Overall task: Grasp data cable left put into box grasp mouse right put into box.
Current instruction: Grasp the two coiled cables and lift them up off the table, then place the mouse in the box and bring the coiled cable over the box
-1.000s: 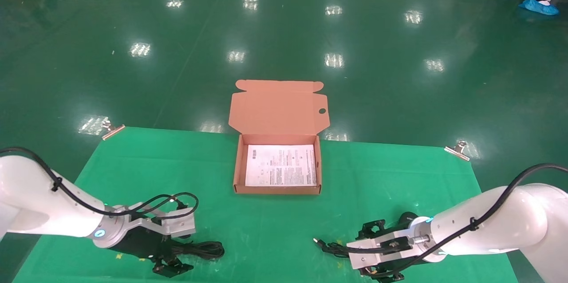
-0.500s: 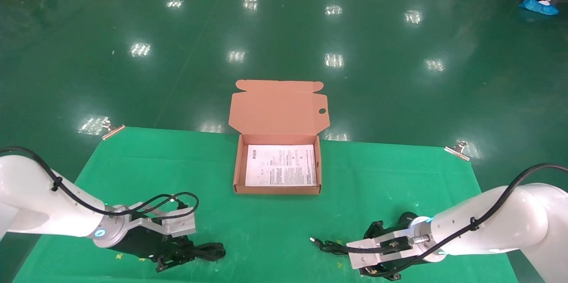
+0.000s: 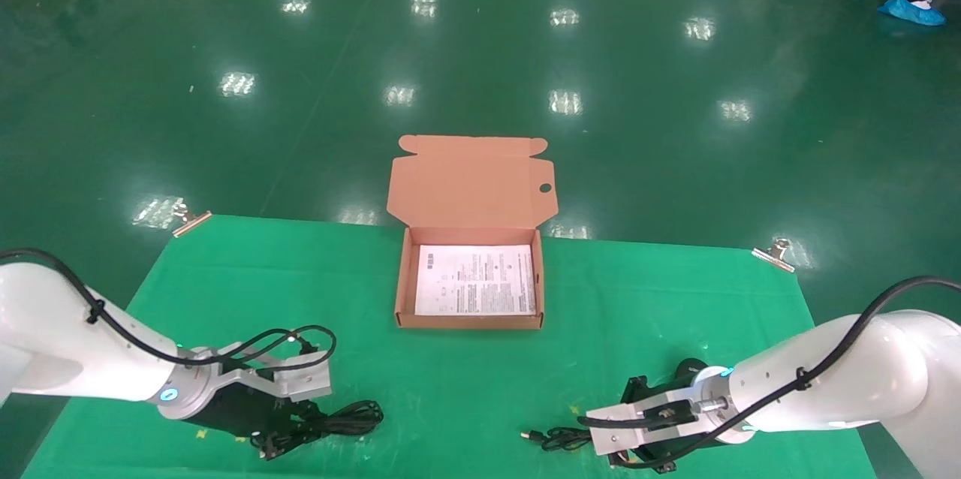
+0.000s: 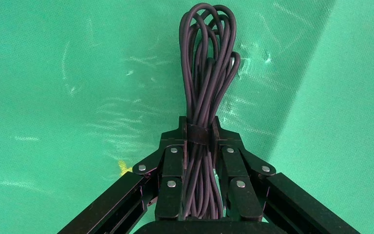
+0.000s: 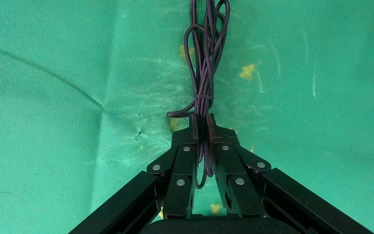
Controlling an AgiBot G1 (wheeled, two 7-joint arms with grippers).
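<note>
The box [image 3: 471, 280] is set on the table [image 3: 638, 329] near its far edge, about midway across, with its lid folded back behind it and a printed sheet [image 3: 476, 280] laid flat inside. The data cable [image 3: 347, 420] is found at the near left of the table, well apart from the box, clamped between the fingers of the left gripper [image 3: 272, 446], its loops extended toward the middle. At the near right, the mouse's cord [image 3: 557, 438] is pinched in the right gripper [image 3: 637, 461], with its plug end trailed leftward. The mouse itself is hidden under the gripper.
</note>
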